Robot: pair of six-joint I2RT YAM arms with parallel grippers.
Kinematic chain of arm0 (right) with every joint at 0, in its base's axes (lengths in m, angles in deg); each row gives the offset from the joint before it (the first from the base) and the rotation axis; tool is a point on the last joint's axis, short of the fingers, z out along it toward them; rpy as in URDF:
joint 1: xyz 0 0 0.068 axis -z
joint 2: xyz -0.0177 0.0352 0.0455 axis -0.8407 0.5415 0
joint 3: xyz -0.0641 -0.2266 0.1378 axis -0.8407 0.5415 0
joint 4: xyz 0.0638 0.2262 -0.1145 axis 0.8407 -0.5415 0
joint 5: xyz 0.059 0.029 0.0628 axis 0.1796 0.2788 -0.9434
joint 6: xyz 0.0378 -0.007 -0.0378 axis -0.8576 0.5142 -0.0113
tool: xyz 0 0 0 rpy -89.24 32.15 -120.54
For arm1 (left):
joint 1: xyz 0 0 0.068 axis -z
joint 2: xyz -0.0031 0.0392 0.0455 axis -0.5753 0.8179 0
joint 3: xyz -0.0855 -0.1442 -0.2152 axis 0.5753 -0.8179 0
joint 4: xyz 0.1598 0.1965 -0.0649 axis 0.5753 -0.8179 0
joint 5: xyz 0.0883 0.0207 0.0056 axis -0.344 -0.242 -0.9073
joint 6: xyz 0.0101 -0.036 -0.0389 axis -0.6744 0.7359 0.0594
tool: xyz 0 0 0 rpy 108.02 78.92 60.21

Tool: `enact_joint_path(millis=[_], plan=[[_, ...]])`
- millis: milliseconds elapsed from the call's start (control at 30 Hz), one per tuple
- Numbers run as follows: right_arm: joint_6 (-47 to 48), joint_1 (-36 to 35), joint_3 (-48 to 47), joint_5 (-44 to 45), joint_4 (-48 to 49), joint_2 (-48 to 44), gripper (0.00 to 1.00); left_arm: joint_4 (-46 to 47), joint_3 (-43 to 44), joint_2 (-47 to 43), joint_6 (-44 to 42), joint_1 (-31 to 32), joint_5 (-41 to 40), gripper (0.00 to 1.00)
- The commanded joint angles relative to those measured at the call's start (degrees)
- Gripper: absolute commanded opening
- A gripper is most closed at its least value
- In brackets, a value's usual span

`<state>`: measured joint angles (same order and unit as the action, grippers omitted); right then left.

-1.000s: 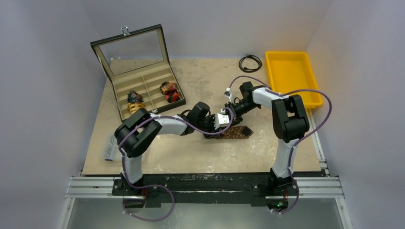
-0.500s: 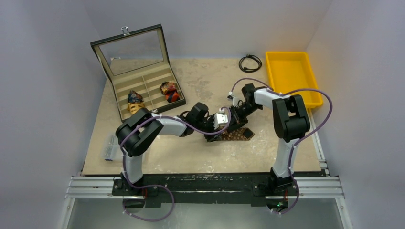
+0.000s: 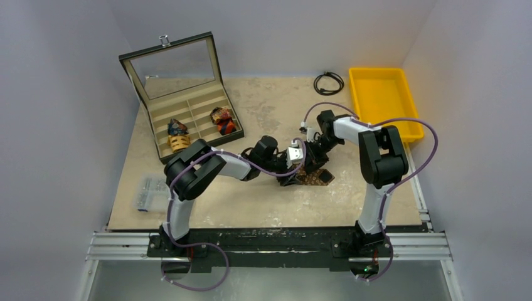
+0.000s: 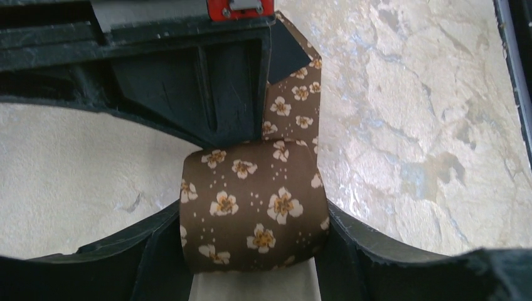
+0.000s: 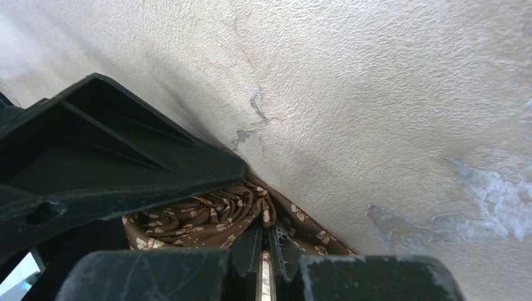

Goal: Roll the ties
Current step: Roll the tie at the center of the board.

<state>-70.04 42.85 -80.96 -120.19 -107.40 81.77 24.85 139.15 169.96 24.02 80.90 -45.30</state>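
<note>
The brown tie (image 4: 254,207) with small cream flowers is coiled into a roll at mid-table (image 3: 312,177). My left gripper (image 4: 256,233) stands open with one finger along each side of the roll, close against it. The tie's loose tail (image 4: 292,100) runs up from the roll and under the right gripper's black body. In the right wrist view, my right gripper (image 5: 266,241) is shut on a fold of the tie (image 5: 207,216) at the edge of the coil. Both grippers meet over the roll, the left gripper (image 3: 295,170) from the left and the right gripper (image 3: 312,161) from behind.
An open glass-lidded case (image 3: 157,116) at the back left holds four rolled ties (image 3: 178,133) (image 3: 224,120). A yellow tray (image 3: 401,103) sits at the back right, with a black cable loop (image 3: 329,82) beside it. A clear packet (image 3: 145,193) lies near the left edge.
The right gripper dropped onto the roll and shut on the tie. The left gripper's jaws widened and its arm slid right. The flat tail on the table grew shorter.
</note>
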Motion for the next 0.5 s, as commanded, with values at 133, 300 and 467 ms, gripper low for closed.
enact_joint_path(millis=[133, 300, 467], plan=[[2.95, -0.92, 2.65, 8.55, 4.2, 1.29, 0.0, 2.91, 2.98, 3.8, 4.33, 2.03, -2.0, 0.53], [3.42, -1.26, -0.62, 6.81, 4.64, 3.94, 0.0, -1.23, 0.33, 1.99, 1.14, 2.35, -5.84, 0.24], [4.95, -1.52, -7.98, 3.82, 2.84, 5.66, 0.0, -3.24, -7.13, -1.88, -0.91, 1.95, -8.44, 0.13]])
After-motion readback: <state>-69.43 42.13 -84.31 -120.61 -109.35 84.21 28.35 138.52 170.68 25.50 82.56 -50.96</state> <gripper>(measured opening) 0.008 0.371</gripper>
